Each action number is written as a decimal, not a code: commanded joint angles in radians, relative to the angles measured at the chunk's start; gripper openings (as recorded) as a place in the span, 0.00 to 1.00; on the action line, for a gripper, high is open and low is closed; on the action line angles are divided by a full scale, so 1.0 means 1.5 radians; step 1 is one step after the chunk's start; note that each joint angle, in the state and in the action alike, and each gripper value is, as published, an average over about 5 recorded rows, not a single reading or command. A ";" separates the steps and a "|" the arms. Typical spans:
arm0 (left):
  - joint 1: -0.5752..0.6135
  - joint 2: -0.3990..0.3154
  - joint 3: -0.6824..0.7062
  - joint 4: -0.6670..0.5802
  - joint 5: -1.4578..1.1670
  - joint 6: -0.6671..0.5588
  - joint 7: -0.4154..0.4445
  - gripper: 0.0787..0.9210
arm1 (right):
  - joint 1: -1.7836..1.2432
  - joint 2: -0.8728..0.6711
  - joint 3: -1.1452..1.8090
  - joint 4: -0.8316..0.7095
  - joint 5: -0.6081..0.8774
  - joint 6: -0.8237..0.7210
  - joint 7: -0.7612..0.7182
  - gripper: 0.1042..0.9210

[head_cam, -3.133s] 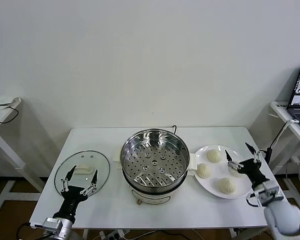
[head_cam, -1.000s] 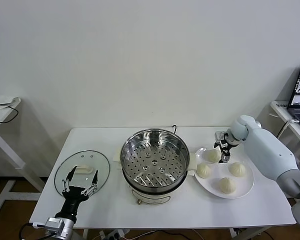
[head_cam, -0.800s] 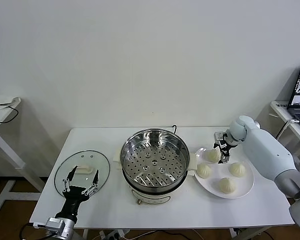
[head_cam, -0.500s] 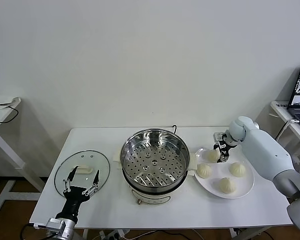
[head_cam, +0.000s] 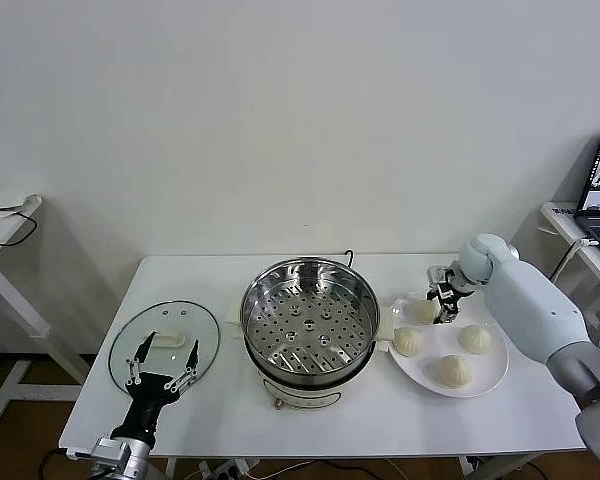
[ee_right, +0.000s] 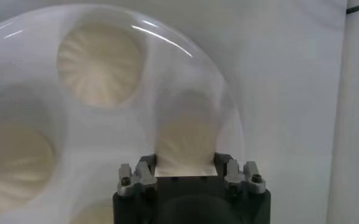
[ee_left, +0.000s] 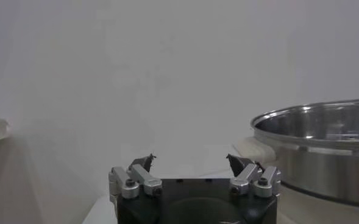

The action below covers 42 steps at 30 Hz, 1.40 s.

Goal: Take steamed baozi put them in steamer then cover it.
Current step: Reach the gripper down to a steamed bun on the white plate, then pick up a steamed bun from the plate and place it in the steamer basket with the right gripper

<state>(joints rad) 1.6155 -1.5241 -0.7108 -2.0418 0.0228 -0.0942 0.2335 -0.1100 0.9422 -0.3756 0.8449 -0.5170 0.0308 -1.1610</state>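
The steamer (head_cam: 310, 318) sits at the centre of the head view on the white counter (head_cam: 230, 410), and we see its perforated tray bare, so by our reading no bun has gone in yet and the task is only at its first pick. The glass lid (head_cam: 164, 342) lies flat at lower left of the frame, well apart from the pot, so covering is left for last. The white plate (head_cam: 485, 375) at right of the pot carries the steamed baozi (head_cam: 452, 369), four in all, three lying free. The fourth bun (ee_right: 185, 137), at the plate's upper left, is the one we have closed our right hand (head_cam: 442, 303) on; the wrist view shows it held between the fingers. Our left hand (head_cam: 160, 362) hangs spread wide, empty, low in the frame over the lid's near edge.
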 commanded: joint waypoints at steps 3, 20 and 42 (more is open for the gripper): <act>0.005 0.004 -0.001 -0.009 0.000 0.000 0.000 0.88 | 0.089 -0.136 -0.131 0.168 0.153 0.032 -0.031 0.65; 0.013 0.011 -0.009 -0.017 0.000 0.002 0.002 0.88 | 0.538 -0.163 -0.485 0.429 0.302 0.283 -0.081 0.65; 0.012 0.013 -0.080 -0.012 -0.026 0.004 0.022 0.88 | 0.504 0.171 -0.552 0.259 0.270 0.358 -0.008 0.65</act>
<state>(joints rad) 1.6341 -1.5055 -0.7859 -2.0611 -0.0017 -0.0897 0.2591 0.6774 1.0352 -1.1705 1.3289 -0.0947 0.5177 -1.1918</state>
